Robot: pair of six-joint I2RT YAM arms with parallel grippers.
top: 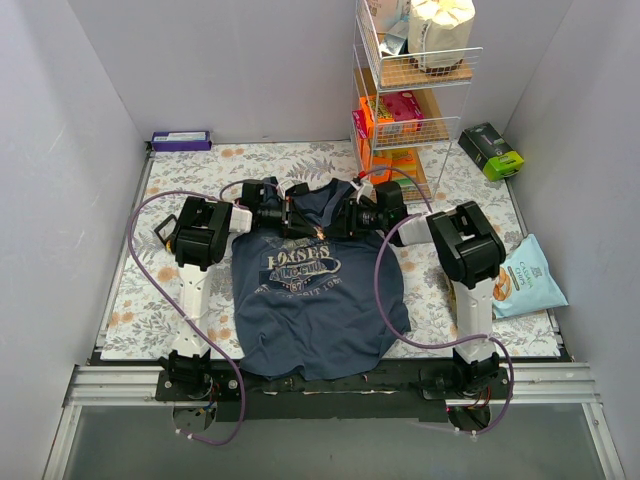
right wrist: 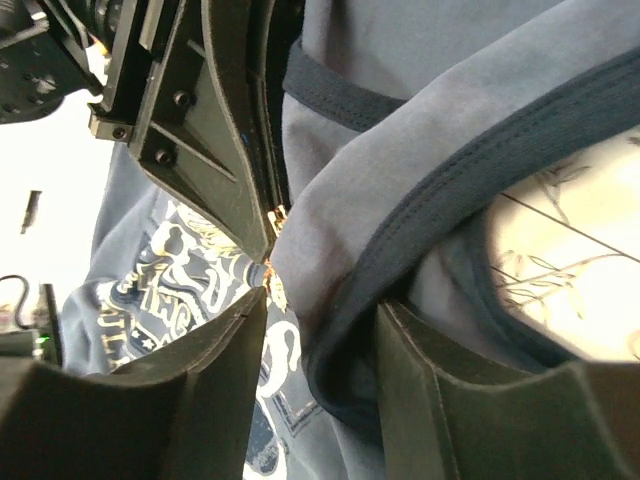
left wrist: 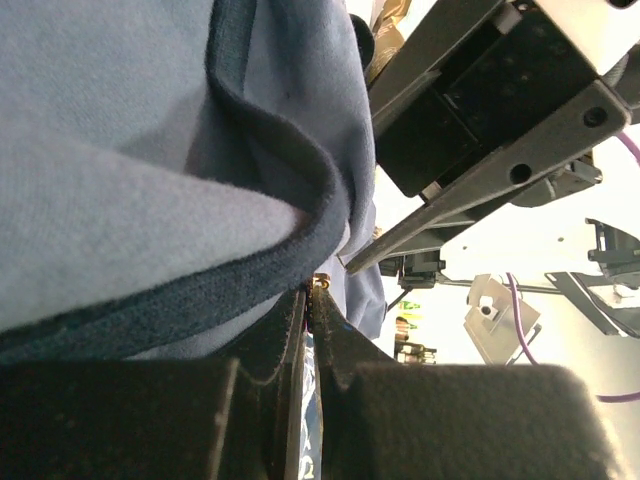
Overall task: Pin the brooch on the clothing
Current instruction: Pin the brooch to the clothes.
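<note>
From above, the navy-blue sleeveless tank top [top: 310,300] with a pale chest print lies flat on the floral-covered bench [top: 150,300], hem toward the arm bases. Both arms reach in over its neckline. The left claw [top: 298,218] and the right claw [top: 340,218] face each other there, tips close together.

In the left wrist view, the left claw's dark fingers [left wrist: 270,400] are pressed together. They pinch a small gold-coloured metal brooch [left wrist: 321,283] at their tips, just under a raised fold of the top's darker neckline trim [left wrist: 200,300].

In the right wrist view, the right claw's fingers [right wrist: 210,390] stand spread, with a bunched fold of the trim in the gap between them. The left claw's tip meets the cloth just beside that fold.
</note>
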